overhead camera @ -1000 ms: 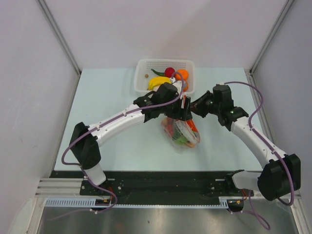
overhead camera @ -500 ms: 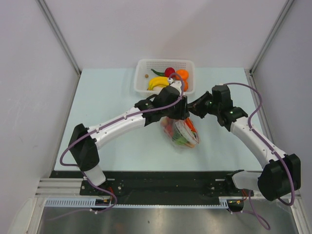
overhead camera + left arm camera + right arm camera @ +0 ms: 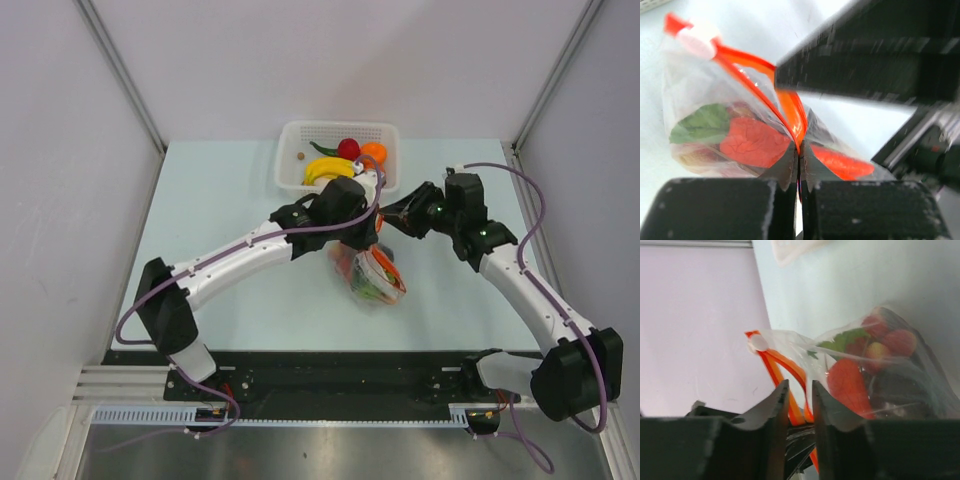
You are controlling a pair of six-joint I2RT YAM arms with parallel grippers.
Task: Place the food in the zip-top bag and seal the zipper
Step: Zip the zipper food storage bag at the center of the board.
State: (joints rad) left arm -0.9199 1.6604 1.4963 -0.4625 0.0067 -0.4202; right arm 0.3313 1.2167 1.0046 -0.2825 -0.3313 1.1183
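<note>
The clear zip-top bag lies mid-table, filled with food: a red piece, a green leaf and an orange carrot. Its orange-red zipper ends at a white slider. My left gripper is shut on the zipper strip at the bag's mouth. My right gripper stands slightly open just behind it, with the zipper running loosely between its jaws. Through the plastic the right wrist view shows red food and berries.
A white mesh basket stands at the table's back, holding a banana, a red fruit, an orange fruit and a green chili. Both arms meet just in front of it.
My left gripper has closed onto the zipper. My right gripper, shut a second ago, has parted its jaws and shifted slightly toward the basket. The bag has barely moved.
</note>
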